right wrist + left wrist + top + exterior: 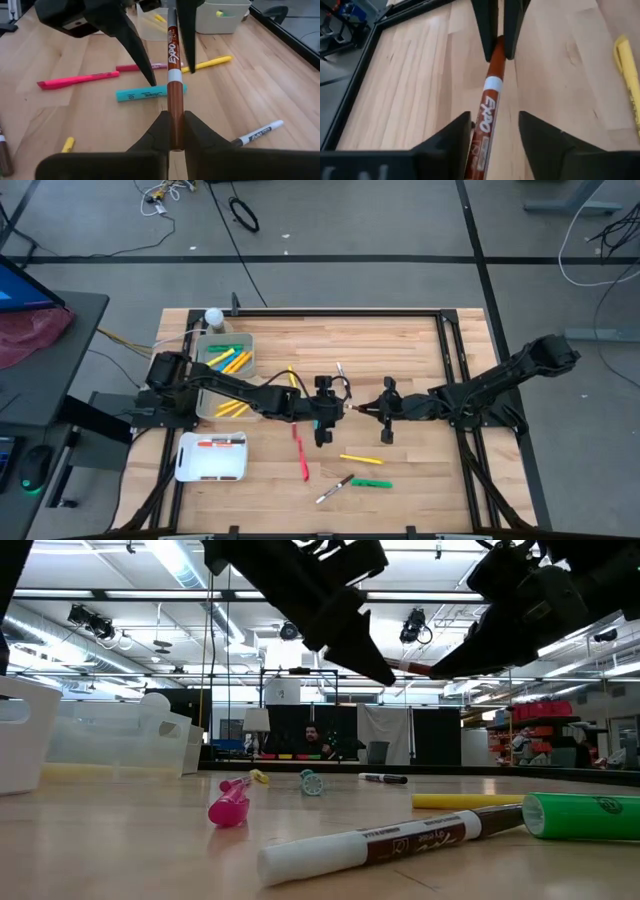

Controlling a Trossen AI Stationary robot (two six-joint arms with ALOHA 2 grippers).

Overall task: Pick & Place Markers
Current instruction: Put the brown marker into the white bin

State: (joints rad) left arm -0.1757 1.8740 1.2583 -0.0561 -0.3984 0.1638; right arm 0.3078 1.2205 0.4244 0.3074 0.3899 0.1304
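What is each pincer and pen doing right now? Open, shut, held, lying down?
Right pincer: shut on the brown marker.
Left pincer: open, fingers either side of the brown marker.
Brown marker: held up in the air.
Green marker: lying flat on the table.

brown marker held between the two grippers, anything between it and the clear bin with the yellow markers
Yes, the left arm. The brown marker hangs mid-table in the right gripper, its other end between the left gripper's fingers. The left arm lies along the way to the clear bin.

Grey floor (400, 220) — ceiling strip lights (180, 565)
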